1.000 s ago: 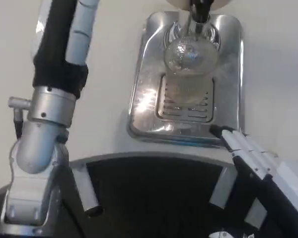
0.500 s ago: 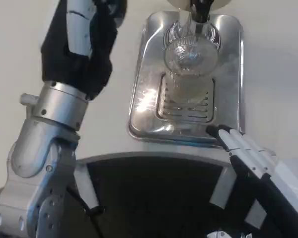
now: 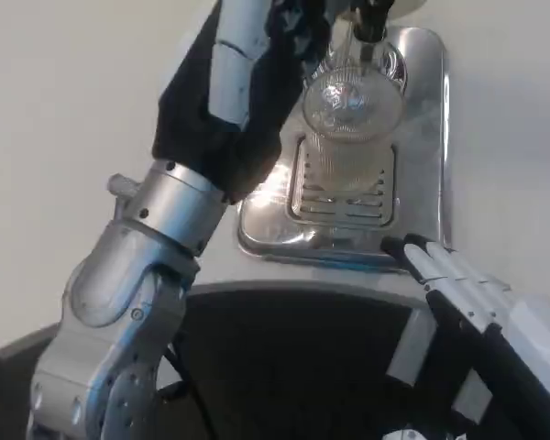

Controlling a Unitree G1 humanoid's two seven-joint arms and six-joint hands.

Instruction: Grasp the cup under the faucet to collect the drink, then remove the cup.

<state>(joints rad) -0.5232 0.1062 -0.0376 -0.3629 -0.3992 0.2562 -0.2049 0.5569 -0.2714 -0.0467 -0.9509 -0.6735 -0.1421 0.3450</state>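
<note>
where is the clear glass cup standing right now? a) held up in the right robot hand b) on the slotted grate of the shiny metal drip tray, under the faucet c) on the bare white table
b: the clear glass cup stands on the slotted grate of the shiny metal drip tray, right below the dark faucet.

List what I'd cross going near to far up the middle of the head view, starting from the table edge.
Table edge → drip tray front lip → slotted grate → clear cup → faucet above the cup.
</note>
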